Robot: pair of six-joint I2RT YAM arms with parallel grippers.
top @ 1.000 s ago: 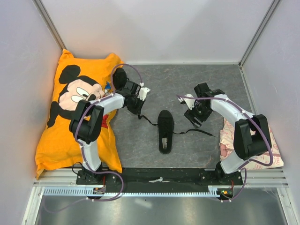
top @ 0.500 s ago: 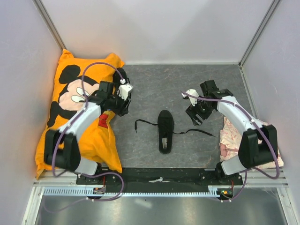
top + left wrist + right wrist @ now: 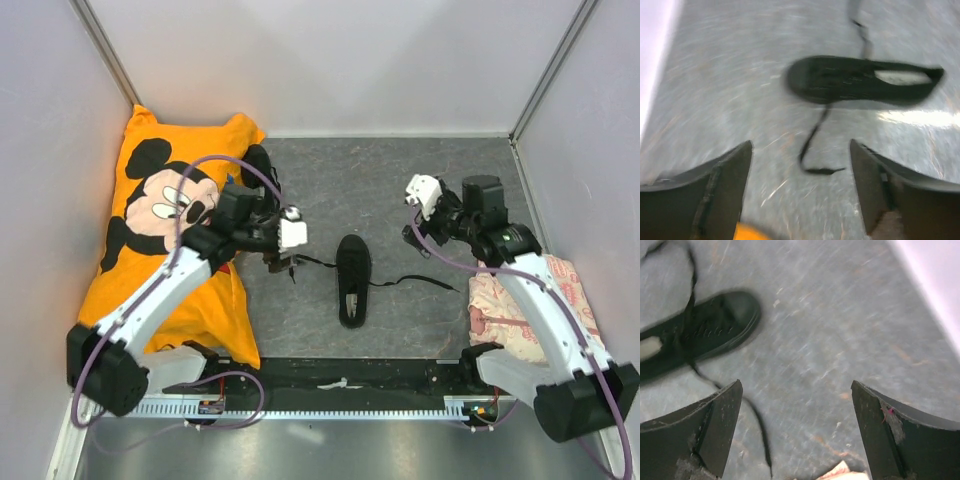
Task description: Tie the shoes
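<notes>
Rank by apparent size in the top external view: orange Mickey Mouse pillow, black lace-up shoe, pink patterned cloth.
1. orange Mickey Mouse pillow
2. pink patterned cloth, though the right arm hides part of it
3. black lace-up shoe

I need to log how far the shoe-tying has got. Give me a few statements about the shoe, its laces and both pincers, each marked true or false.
1. The black low-top lace-up shoe lies on the grey table between the two arms. True.
2. Its thin black laces are tied in a bow. False: they trail loose on the table to either side.
3. The left pincer is shut on a lace. False: it is open and holds nothing.
4. The right pincer is open and empty. True.
5. An orange Mickey Mouse pillow lies at the table's left side. True.
</notes>
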